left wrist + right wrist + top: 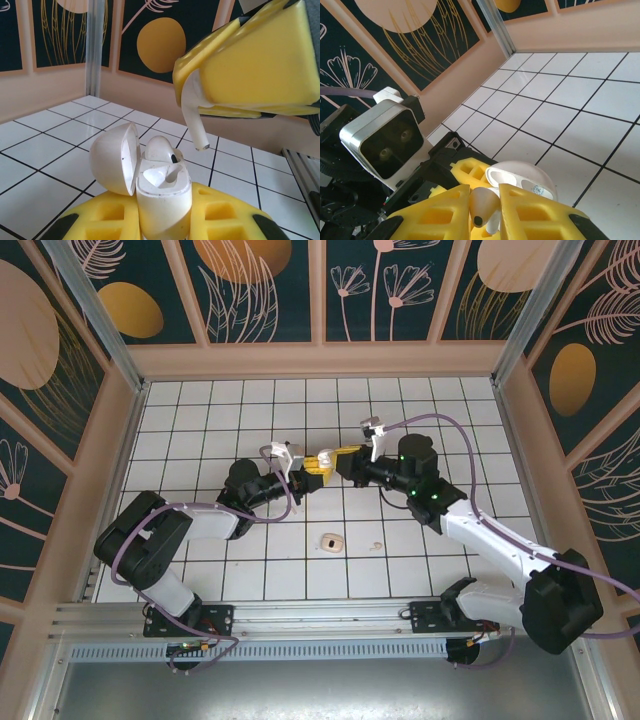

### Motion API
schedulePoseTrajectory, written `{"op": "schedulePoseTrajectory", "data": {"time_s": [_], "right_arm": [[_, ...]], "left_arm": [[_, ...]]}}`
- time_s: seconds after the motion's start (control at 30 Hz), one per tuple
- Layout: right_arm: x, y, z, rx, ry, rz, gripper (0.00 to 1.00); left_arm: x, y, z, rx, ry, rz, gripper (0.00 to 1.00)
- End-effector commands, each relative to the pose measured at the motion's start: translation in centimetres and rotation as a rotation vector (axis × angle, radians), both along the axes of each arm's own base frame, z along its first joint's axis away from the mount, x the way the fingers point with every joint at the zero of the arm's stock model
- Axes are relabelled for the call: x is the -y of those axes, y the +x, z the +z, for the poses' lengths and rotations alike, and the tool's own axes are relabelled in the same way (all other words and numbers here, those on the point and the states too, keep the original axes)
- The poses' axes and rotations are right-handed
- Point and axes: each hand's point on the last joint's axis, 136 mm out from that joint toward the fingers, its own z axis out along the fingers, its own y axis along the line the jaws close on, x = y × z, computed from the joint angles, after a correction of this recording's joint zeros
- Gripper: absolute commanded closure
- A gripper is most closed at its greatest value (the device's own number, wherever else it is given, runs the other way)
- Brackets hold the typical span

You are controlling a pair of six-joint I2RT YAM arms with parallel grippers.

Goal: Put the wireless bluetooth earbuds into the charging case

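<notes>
- The earbud [192,117] is hanging with its long axis nearly upright, slightly tilted. Its stem tip is pointing down, close above the charging case [165,200] but not touching it.
- The right gripper [200,95] is pinching the earbud's head between its yellow fingers.
- A second earbud [159,147] is sitting in the case, beside the lid [114,159], which is standing open to the left.
- The left gripper [162,222] is clamping the case upright, mouth facing up.
- Both grippers are meeting over the middle of the tiled table [200,420]. A small pale object [331,540] is lying nearer the bases.
</notes>
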Motion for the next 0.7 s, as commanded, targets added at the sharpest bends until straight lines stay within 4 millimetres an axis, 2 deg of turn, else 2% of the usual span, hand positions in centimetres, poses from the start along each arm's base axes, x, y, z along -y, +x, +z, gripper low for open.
{"op": "schedulePoseTrajectory", "data": {"time_s": [0.0, 0.27, 0.67], "right_arm": [[-0.5, 0.3, 2.0, 0.082, 0.033, 0.005, 0.8], [-1.0, 0.4, 1.9, 0.085, 0.04, 0.014, 0.8], [-1.0, 0.2, 0.4, 0.054, 0.01, 0.01, 0.8]], "left_arm": [[0.3, -0.5, 1.7, 0.052, -0.037, -0.026, 0.9], [0.3, -0.4, 2.0, 0.051, -0.045, -0.021, 0.9], [0.8, -0.7, 3.2, 0.058, -0.086, -0.041, 0.9]]}}
